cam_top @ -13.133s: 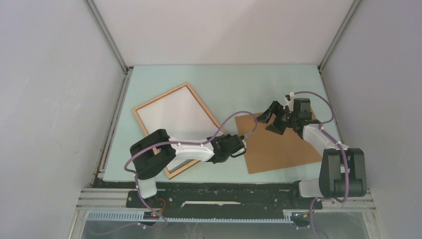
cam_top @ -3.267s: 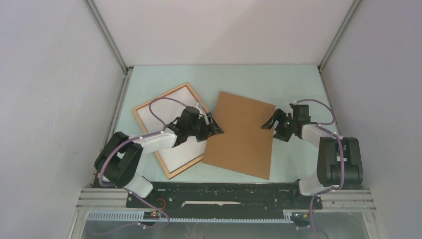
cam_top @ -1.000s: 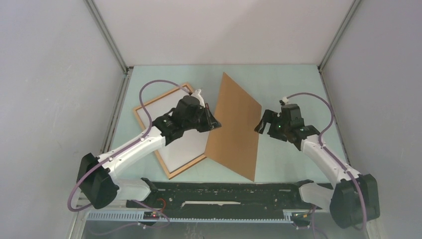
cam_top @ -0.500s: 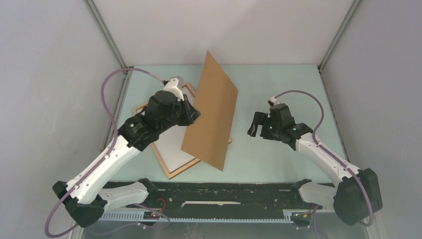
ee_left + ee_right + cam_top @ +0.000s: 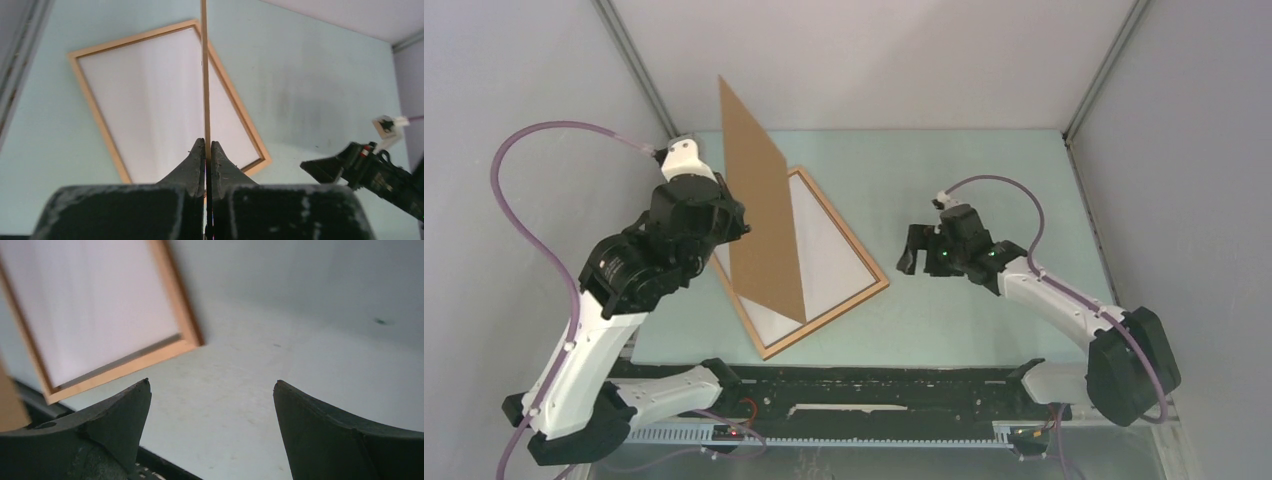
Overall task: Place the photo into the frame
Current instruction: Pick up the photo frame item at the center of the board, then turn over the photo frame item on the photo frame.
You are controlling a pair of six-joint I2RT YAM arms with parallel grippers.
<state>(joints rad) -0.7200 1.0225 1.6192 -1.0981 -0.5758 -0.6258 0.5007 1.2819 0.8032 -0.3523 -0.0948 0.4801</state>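
Left wrist view: the left gripper (image 5: 206, 142) is clamped on the brown backing board (image 5: 204, 75), held on edge above the frame (image 5: 95, 117). The white sheet lying inside the frame is probably the photo (image 5: 145, 105), face down. Turn the board flat and square to the frame's inner edges before lowering it. The right gripper (image 5: 212, 385), jaws wide and empty, hovers over the table (image 5: 984, 180) beside the frame's corner, obstructing nothing.
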